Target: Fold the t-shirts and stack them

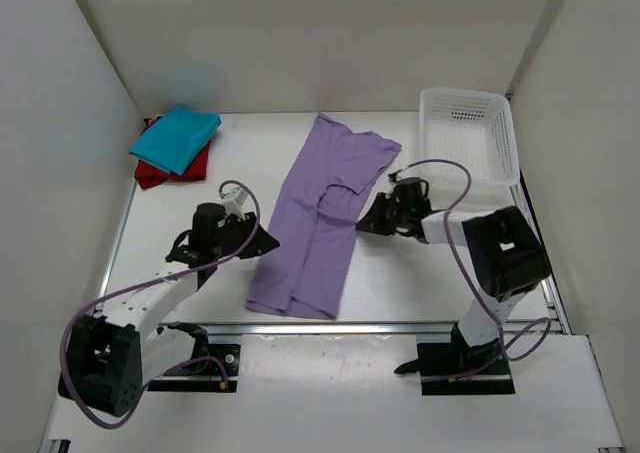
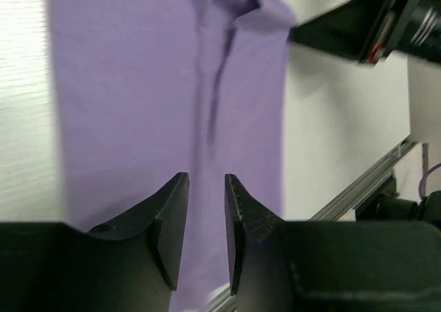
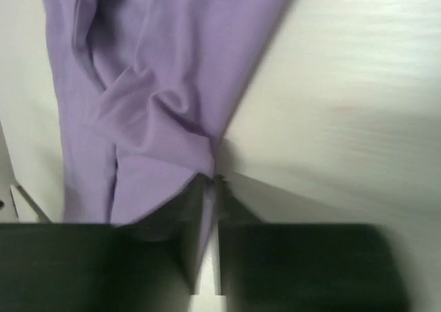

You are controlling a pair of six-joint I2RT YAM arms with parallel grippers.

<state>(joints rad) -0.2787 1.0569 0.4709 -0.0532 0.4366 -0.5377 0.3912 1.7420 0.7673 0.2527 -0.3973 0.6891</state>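
Left gripper (image 1: pixel 272 240) (image 2: pixel 207 182): at the near left edge of the pale lavender cloth t-shirt (image 1: pixel 315 223) (image 2: pixel 158 85); fingers a narrow gap apart, gripping nothing.
Right gripper (image 1: pixel 362 225) (image 3: pixel 212 181): at that shirt's right edge, about midway along; fingers pressed together on a bunched bit of its cloth.
Pale lavender cloth t-shirt: folded into a long strip, flat on the white table (image 1: pixel 410 283).
Teal-blue folded cloth t-shirt (image 1: pixel 177 137): far left of the lavender shirt, well apart, atop the deep red cloth t-shirt (image 1: pixel 150 175).
White plastic mesh basket (image 1: pixel 466 143): far right of the lavender shirt.

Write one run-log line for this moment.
left gripper: open, over lavender shirt | right gripper: shut on lavender shirt | teal shirt: folded on red shirt
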